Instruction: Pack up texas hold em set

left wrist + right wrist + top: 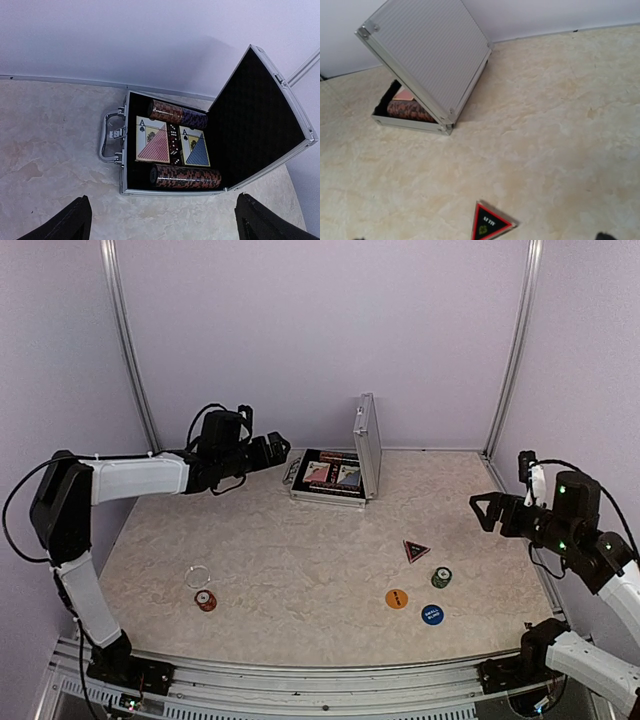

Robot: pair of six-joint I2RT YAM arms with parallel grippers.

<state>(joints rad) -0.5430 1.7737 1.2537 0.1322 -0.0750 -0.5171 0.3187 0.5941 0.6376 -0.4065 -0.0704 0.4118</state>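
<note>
The texas hold em set's silver briefcase point(333, 490) lies open at the back centre, its lid point(367, 438) upright. In the left wrist view the black-lined case point(124, 150) holds two card decks point(152, 140), dice and two rows of chips point(185, 177). My left gripper point(281, 449) hovers open just left of the case, both fingers point(70, 222) empty. On the table lie a dark triangular marker point(416, 550) point(490, 223), a green chip stack point(441, 578), an orange disc point(397, 598), a blue disc point(432, 615) and a red chip stack point(206, 601). My right gripper point(485, 512) is open, raised at the right.
A clear ring point(197, 576) lies near the red chips at the front left. The case's handle point(107, 137) points toward my left gripper. Pale walls with metal posts point(135, 350) close in the marble-patterned table on three sides.
</note>
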